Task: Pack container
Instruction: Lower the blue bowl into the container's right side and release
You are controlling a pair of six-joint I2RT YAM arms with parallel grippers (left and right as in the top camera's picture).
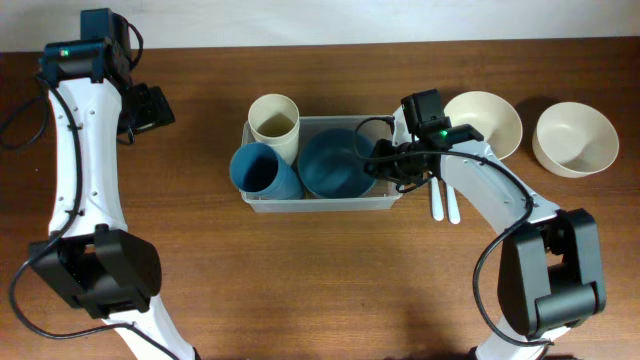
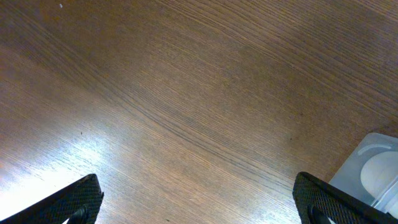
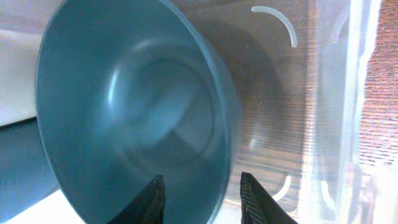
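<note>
Container (image 1: 318, 203) sits mid-table, cream cup (image 1: 273, 115) & blue cup (image 1: 262, 170) at its 9 o'clock end. Right gripper (image 3: 202, 198) jaws apart, straddling 3 o'clock rim of blue bowl (image 1: 335, 165) inside it, prob. letting bowl settle. Left gripper (image 2: 198, 202) wide open at table's 10 o'clock, out of the way.

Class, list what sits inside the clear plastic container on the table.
A cream cup, a blue cup and a blue bowl sit inside the container. The right hand hides its right end.
</note>
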